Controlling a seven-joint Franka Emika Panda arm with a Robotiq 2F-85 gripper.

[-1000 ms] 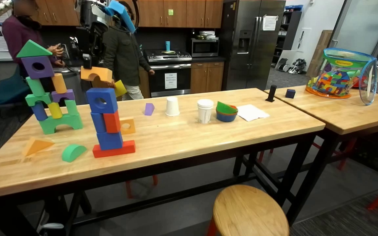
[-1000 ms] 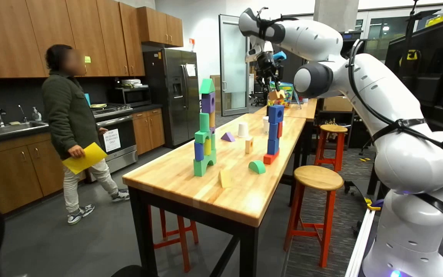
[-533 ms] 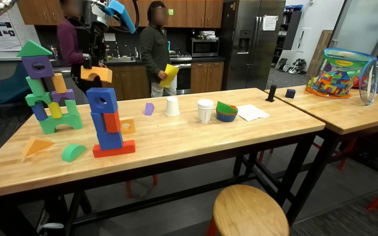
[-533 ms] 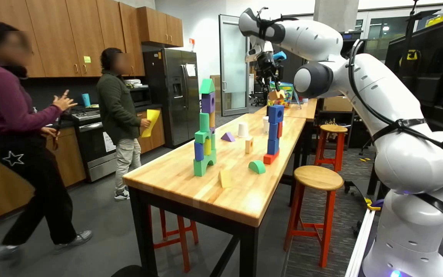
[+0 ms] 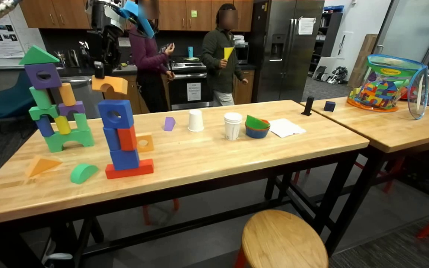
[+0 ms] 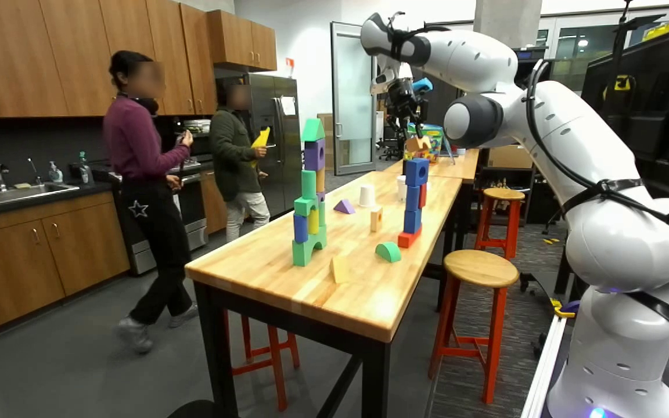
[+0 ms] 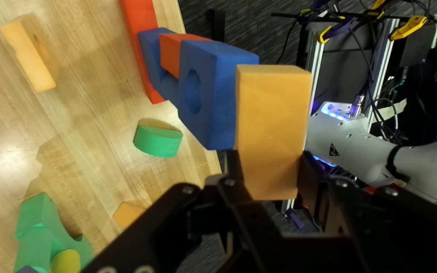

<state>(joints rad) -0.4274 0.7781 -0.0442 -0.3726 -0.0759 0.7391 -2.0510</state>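
Right over the blue-and-red foam-looking tower (image 5: 126, 140), near the wooden table's (image 5: 207, 156) robot-side long edge, hung the black two-fingered gripper (image 7: 270, 163), jaws clamped on an orange, foam-looking arch block (image 5: 112, 82), with daylight between it and the blue, round-holed block (image 5: 104, 114) on top! Lining up looked like the step in hand; the next move seemed to call for a straight, gentle descent, release only on contact.

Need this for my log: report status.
Jaws shut on orange foam-like arch block; held apart above blue foam-like square block with round hole; nothing visible between.
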